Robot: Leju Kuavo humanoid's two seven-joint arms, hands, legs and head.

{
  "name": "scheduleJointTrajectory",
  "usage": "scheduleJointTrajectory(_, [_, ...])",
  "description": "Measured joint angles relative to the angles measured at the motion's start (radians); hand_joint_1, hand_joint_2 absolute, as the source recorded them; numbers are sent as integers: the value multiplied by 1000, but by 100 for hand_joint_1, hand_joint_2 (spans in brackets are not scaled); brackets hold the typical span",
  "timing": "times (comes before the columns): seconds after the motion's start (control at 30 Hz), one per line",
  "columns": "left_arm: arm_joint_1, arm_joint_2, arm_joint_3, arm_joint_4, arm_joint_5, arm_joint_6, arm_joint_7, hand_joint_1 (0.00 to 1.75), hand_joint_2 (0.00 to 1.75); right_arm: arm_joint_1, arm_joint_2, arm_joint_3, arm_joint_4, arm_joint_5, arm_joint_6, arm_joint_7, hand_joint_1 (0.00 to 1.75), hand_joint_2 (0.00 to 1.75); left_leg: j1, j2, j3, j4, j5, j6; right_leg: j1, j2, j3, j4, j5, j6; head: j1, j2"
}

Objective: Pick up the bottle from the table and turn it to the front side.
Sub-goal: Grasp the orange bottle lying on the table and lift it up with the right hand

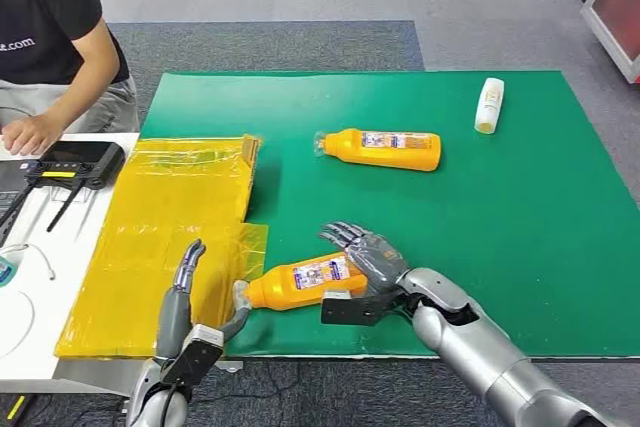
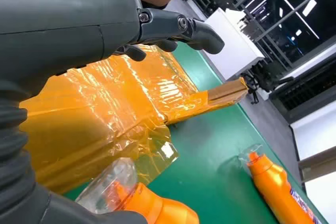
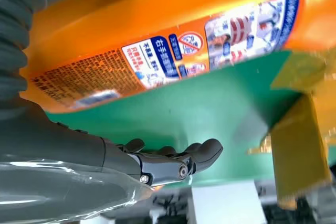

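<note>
An orange bottle lies on its side near the front edge of the green mat, its clear cap pointing left and its label facing up. My right hand hovers over the bottle's base end with its fingers spread. In the right wrist view the bottle lies between the thumb and the fingers, with green mat showing in the gap. My left hand stands open beside the cap, thumb close to it. The left wrist view shows that cap just past the hand.
A second orange bottle lies mid-mat, and a white bottle lies at the far right. Yellow plastic sheets cover the mat's left part. A person sits at the far left by a black device.
</note>
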Motion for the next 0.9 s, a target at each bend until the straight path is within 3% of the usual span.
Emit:
scheduleJointTrajectory(0.03, [0,0,0,0,0,0,0,0,175,-6,0,3,3,1,14,1,6,175,0,0,0,0,0,0,0,0,0,0,0,0,0,0])
scheduleJointTrajectory(0.13, [-3,0,0,2,0,0,0,0,175,-41,2,27,27,3,76,7,136,175,0,0,0,0,0,0,0,0,0,0,0,0,0,0])
scheduleJointTrajectory(0.17, [-4,0,1,3,0,-1,0,0,175,-57,4,39,40,5,93,10,138,175,0,0,0,0,0,0,0,0,0,0,0,0,0,0])
scheduleJointTrajectory(0.27, [-5,0,2,9,1,-1,0,0,175,-95,15,79,81,20,108,18,7,175,0,0,0,0,0,0,0,0,0,0,0,0,0,0])
scheduleJointTrajectory(0.33, [-5,0,2,12,1,-1,0,0,175,-114,24,104,109,35,99,29,0,175,0,0,0,0,1,0,0,0,0,0,0,0,0,0])
scheduleJointTrajectory(0.37, [-5,0,3,14,2,-1,0,0,175,-121,28,115,122,43,92,36,4,175,0,0,0,0,1,0,0,0,0,0,0,0,0,0])
scheduleJointTrajectory(0.4, [-5,0,3,15,2,0,-1,0,175,-127,31,125,133,49,85,41,36,175,0,0,0,0,1,0,0,0,0,0,0,0,0,0])
scheduleJointTrajectory(0.5, [-5,0,4,18,2,0,-3,0,175,-140,40,150,163,56,77,48,162,175,0,0,0,0,0,0,0,0,0,0,0,0,0,0])
scheduleJointTrajectory(0.53, [-6,0,4,19,2,0,-5,0,175,-145,43,158,172,54,79,48,175,175,0,0,0,0,0,0,0,0,0,0,0,0,0,0])
scheduleJointTrajectory(0.9, [-16,1,4,34,4,0,-20,0,175,-179,61,201,233,20,73,28,175,175,0,0,0,0,1,0,0,0,0,0,0,0,0,0])
